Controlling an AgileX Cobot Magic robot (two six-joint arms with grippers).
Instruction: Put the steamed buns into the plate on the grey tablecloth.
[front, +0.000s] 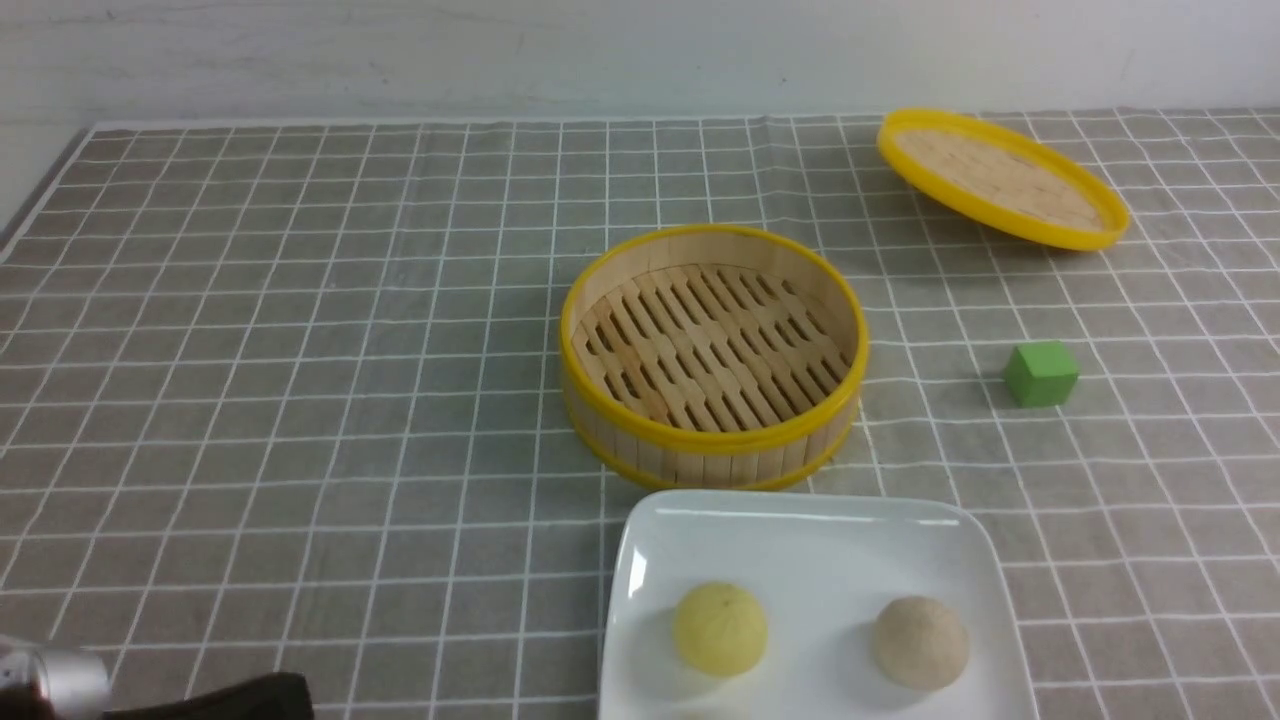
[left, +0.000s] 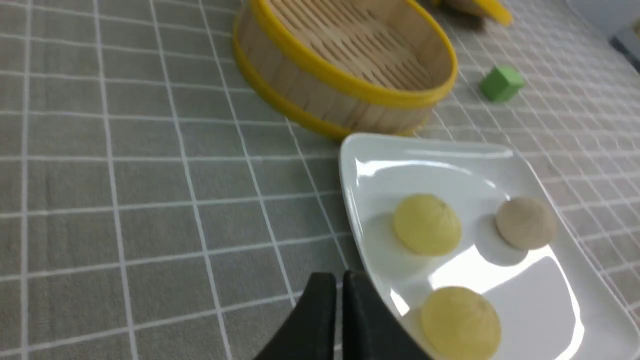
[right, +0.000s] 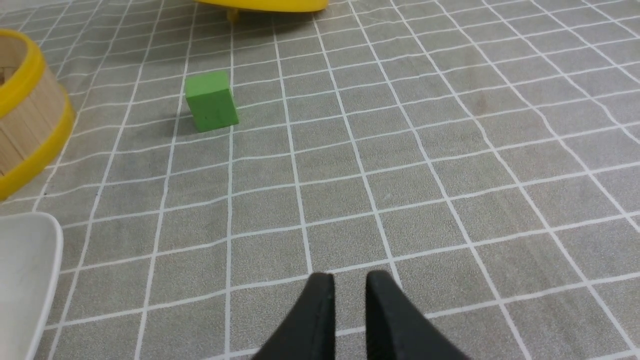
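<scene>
a: since all three steamed buns (left: 426, 224) already sit in the white square plate (left: 370, 155), why do you hang there doing nothing?

b: because i judge the job done. two pale yellow buns and one beige bun (left: 525, 221) rest apart from each other inside the plate's raised rim, none touching. the plate lies on the grey tablecloth (front: 300, 350), just in front of the bamboo steamer (front: 712, 355), which i'd guess kept each carry short.

a: and the steamer?

b: bare slats, nothing in it. its yellow-rimmed lid (front: 1002, 178) is tilted on the cloth farther off to the right, out of the way. the green cube (front: 1041, 373) stands alone between lid and plate; it is no bun, so i leave it.

a: what are your fingers doing?

b: my left fingers (left: 334, 292) are nearly together, only a thin slit between them, gripping nothing, hovering over the cloth well to the left of the plate. my right fingers (right: 350, 295) stand a little apart, a narrow gap showing, also empty, over bare cloth well clear of the cube.

a: any brand or writing to read?

b: none that i can see: plate, steamer, lid and cube are all unmarked, and the cloth carries only its white grid.
</scene>
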